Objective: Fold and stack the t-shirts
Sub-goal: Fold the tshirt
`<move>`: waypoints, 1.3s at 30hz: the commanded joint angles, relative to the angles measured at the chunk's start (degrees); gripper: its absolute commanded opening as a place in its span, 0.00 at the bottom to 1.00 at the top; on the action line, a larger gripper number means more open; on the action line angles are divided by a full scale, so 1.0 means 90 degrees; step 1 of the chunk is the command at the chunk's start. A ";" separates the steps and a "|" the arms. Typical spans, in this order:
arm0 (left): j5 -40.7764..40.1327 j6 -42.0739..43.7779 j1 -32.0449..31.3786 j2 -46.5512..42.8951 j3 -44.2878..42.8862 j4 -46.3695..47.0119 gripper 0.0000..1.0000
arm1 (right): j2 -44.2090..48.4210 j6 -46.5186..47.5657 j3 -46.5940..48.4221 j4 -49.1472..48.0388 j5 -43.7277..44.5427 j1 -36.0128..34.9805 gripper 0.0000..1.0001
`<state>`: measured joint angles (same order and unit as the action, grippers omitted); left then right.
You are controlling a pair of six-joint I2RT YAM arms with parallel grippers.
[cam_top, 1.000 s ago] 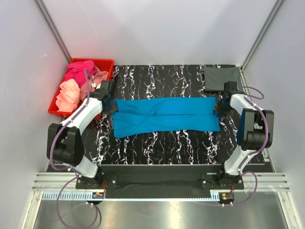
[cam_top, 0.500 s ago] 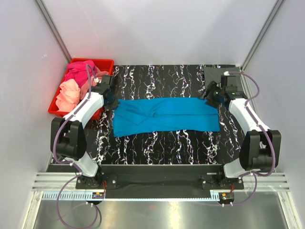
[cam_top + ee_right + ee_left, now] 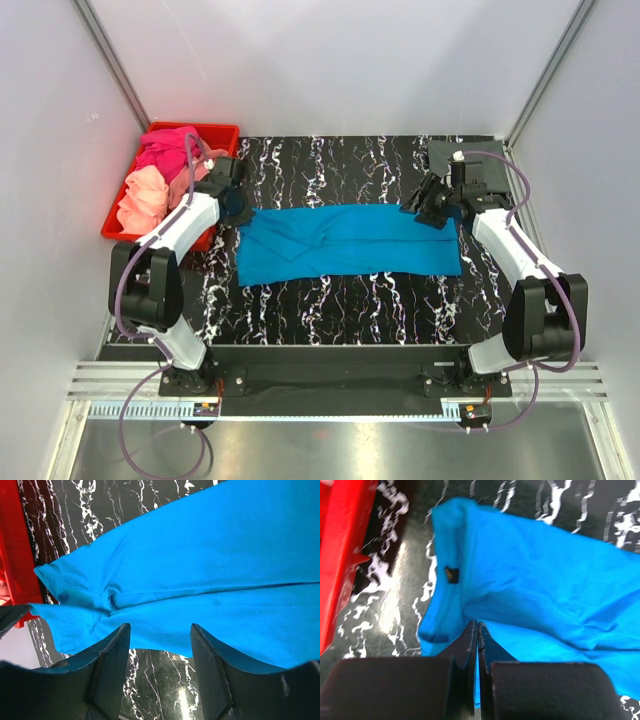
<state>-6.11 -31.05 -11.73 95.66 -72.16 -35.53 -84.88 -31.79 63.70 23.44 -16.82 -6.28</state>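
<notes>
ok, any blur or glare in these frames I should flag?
Left wrist: soft throughout, blue t-shirt edges smeared, a glare patch on the glossy table. Right wrist: shirt crisp, one small glare spot on the table near the bottom edge. Top external: sharp, evenly lit, no glare on the cloth.

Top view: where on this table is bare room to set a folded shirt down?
Free: the table strip between the blue t-shirt and the arm bases; the rear strip between red bin and dark grey t-shirt. Crowded: both rear corners.
</notes>
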 commanded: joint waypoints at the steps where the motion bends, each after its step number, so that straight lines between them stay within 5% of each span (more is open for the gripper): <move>1: 0.0415 0.0295 0.0033 -0.0013 -0.0312 0.0588 0.00 | 0.0320 0.0007 0.0041 0.0002 -0.0036 -0.0005 0.59; 22: 0.1792 0.1194 0.0033 0.0650 -0.0937 0.1457 0.00 | 0.0242 0.0046 -0.0086 -0.0056 -0.0143 -0.0093 0.58; 39: 0.1245 0.1457 0.0033 0.1773 -0.1699 0.0892 0.00 | 0.0242 0.0124 -0.0037 0.0052 -0.0055 -0.0093 0.59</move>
<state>7.44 -19.33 -11.70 109.69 -84.07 -26.59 -84.01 -31.68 62.52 23.86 -17.23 -6.66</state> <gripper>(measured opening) 0.008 0.588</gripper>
